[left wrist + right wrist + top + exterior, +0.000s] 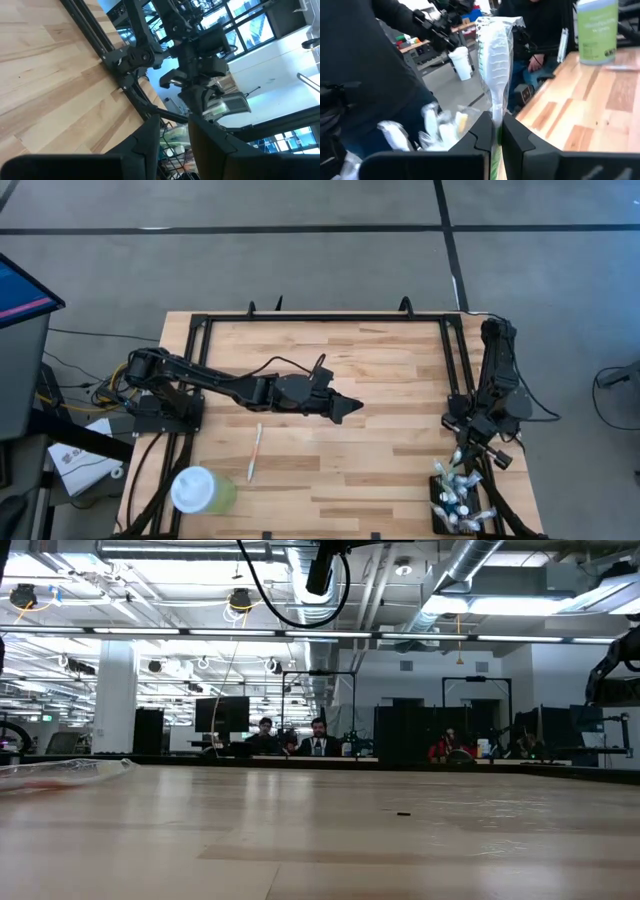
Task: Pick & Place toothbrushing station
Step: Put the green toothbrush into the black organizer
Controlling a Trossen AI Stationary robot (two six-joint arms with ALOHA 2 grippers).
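The holder (452,502) sits at the near right corner of the table (380,370), black, crammed with wrapped items that stick up out of its top. In the high view its long axis runs roughly from the table's near edge toward the far edge; which end is the front can't be told.

The right gripper (466,453) hangs just above the holder's far end, clenched on a wrapped toothbrush (496,75). The right wrist view shows what the high view does not: the brush stands upright in clear wrap between the fingers (482,131), with more wrapped pieces clustered beside them. It also catches the green cup (597,31) well off across the table.

The left gripper (345,408) hovers mid-table, pointing toward the right arm, jaws a narrow gap apart and holding nothing. The high and right wrist views show a loose toothbrush (254,452) lying near the cup (200,490) at the near left. The low view shows tabletop with a clear-wrapped item at its left edge and people seated far behind.
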